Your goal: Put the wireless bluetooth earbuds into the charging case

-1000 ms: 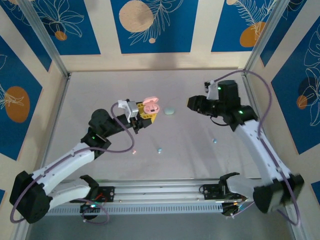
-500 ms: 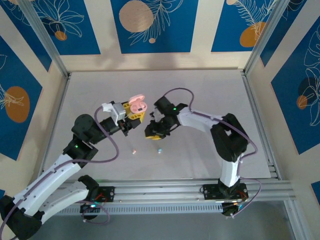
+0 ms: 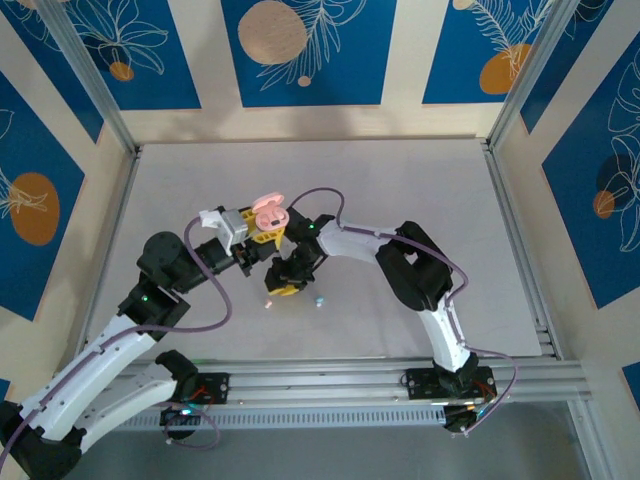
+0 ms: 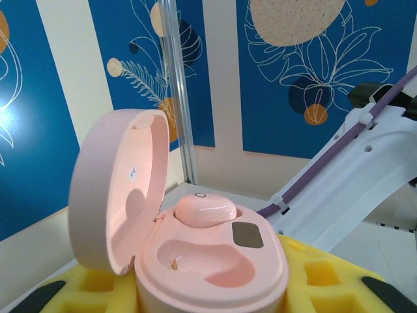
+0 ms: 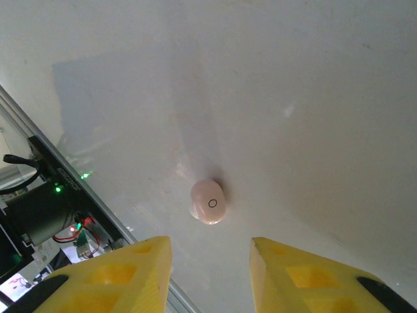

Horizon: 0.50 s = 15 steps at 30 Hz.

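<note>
1. The left gripper (image 3: 264, 232) has its jaws clamped on the open pink charging case (image 4: 215, 274), held above the middle of the table (image 3: 420, 180). One seated earbud (image 4: 205, 210) fills a well; the adjacent well is empty.
2. The right gripper (image 5: 208, 254) has its jaws apart above a loose pink earbud (image 5: 208, 202), toward the near edge, with bare table all round it.

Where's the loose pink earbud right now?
In the right wrist view the pink earbud lies on the table just ahead of the open right hand; from above, left of the blue earbud.

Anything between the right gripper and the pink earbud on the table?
Nothing. In the right wrist view, bare table lies between the open right gripper and the earbud.
</note>
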Each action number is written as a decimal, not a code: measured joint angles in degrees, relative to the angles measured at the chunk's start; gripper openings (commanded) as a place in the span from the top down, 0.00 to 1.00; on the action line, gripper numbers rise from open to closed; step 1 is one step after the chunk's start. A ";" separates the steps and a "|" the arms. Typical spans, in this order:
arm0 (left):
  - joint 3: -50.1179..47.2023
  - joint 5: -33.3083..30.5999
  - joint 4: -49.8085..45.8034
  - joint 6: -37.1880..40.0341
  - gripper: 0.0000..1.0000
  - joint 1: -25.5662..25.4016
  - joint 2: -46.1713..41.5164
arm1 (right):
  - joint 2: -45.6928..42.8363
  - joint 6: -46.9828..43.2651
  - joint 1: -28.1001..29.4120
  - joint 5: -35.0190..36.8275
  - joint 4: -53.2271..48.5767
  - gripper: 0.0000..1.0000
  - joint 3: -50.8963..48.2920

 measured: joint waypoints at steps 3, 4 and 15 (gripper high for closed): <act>0.00 -0.02 0.00 0.00 0.69 0.00 0.02 | 1.27 -0.39 0.81 0.04 -0.52 0.62 1.57; 0.00 -0.02 0.00 0.00 0.69 0.00 0.02 | 1.62 -0.50 1.11 0.02 -0.72 0.62 2.03; 0.00 0.00 0.02 -0.02 0.69 0.00 0.11 | 5.05 -1.31 2.19 -0.20 -2.32 0.64 4.22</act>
